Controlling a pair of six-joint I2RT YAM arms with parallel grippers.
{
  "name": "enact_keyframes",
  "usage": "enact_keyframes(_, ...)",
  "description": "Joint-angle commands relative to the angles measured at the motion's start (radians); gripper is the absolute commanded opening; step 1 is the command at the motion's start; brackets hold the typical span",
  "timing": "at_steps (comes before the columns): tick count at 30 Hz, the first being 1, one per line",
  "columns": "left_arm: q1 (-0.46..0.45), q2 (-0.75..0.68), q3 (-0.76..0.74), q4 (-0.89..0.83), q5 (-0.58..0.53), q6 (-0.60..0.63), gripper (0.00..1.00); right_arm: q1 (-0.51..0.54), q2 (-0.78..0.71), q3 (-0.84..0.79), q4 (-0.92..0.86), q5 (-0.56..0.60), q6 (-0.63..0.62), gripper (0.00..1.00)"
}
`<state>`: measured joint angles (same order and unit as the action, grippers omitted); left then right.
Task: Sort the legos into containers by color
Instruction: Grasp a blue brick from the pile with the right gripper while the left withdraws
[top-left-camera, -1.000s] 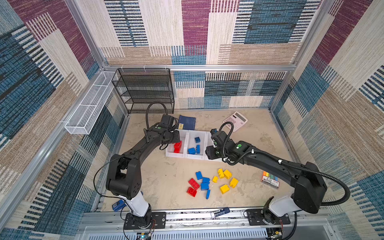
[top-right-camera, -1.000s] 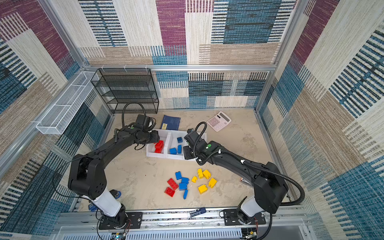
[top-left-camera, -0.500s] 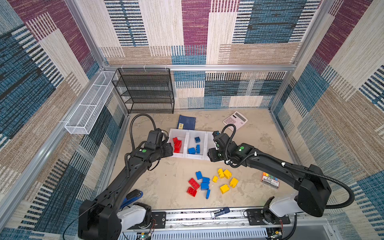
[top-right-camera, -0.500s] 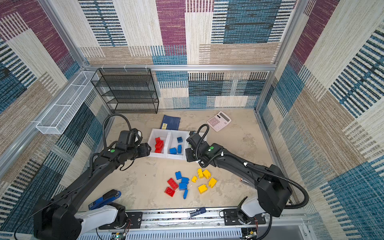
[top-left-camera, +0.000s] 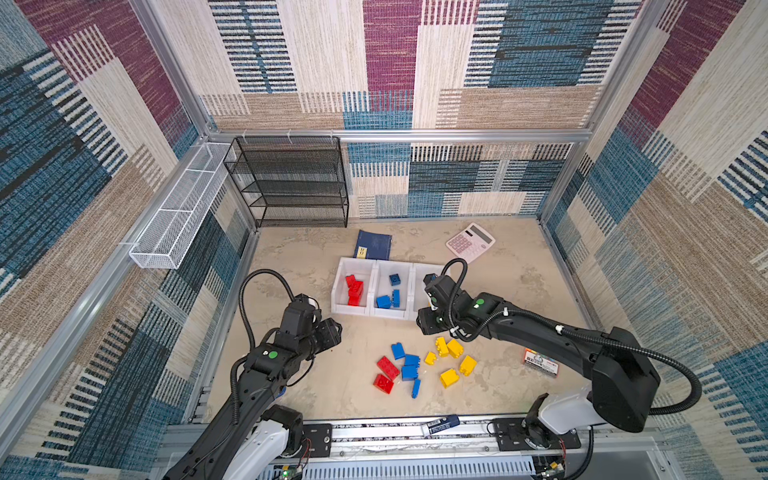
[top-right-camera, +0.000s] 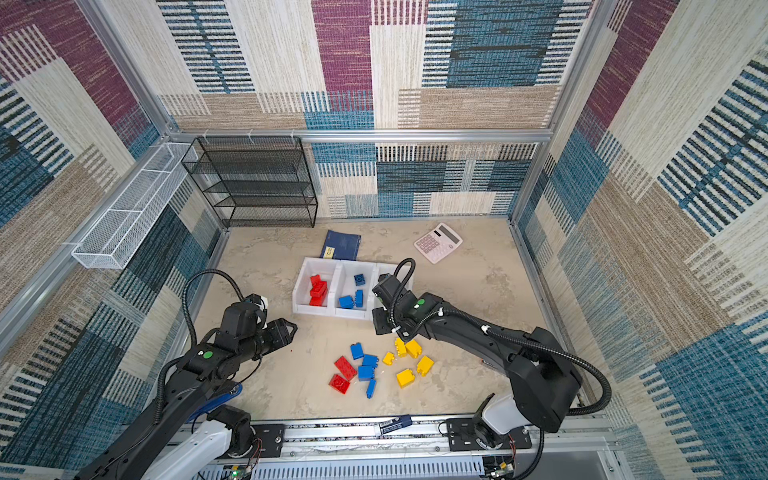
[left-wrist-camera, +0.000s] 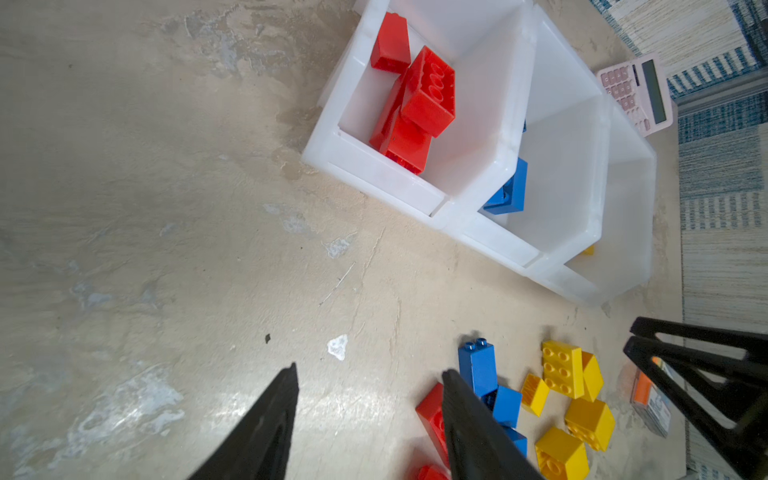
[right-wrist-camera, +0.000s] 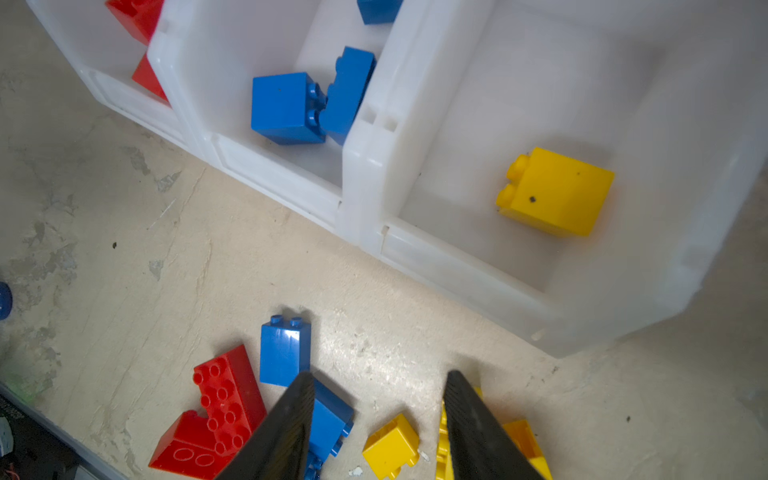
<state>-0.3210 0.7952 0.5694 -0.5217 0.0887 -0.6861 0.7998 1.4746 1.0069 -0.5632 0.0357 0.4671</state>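
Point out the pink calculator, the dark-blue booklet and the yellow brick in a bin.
pink calculator (top-left-camera: 462, 245): in a top view, on its keypad.
dark-blue booklet (top-left-camera: 376, 243): in a top view, mid cover.
yellow brick (right-wrist-camera: 559, 195): right wrist view, smooth side face.

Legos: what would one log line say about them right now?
left hand: open, empty | right hand: open, empty | bins: red, blue, yellow legos, one colour each | loose legos: on table

Left gripper hovers lower left of centre, fingers parted; right gripper sits just right of centre, fingers likewise apart.
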Motion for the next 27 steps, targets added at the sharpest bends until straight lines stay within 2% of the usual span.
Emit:
enact_keyframes(1, -0.002, -0.004, -0.008, -0.003, 0.017, -0.028, 0.59, 0.018, 0.017, 0.000, -0.011, -0.003, 0.022, 0.53)
enact_keyframes(13, -0.010, -0.045, -0.038, -0.006, 0.020, -0.043, 0.58, 0.079, 0.085, 0.037, -0.039, 0.001, 0.020, 0.53)
enact_keyframes(20, -0.011, -0.069, -0.065, -0.006, 0.005, -0.072, 0.58, 0.103, 0.085, -0.010, -0.025, -0.035, 0.022, 0.53)
enact_keyframes(27, -0.011, -0.094, -0.085, -0.011, -0.012, -0.081, 0.59, 0.144, 0.125, 0.015, 0.007, -0.078, 0.014, 0.55)
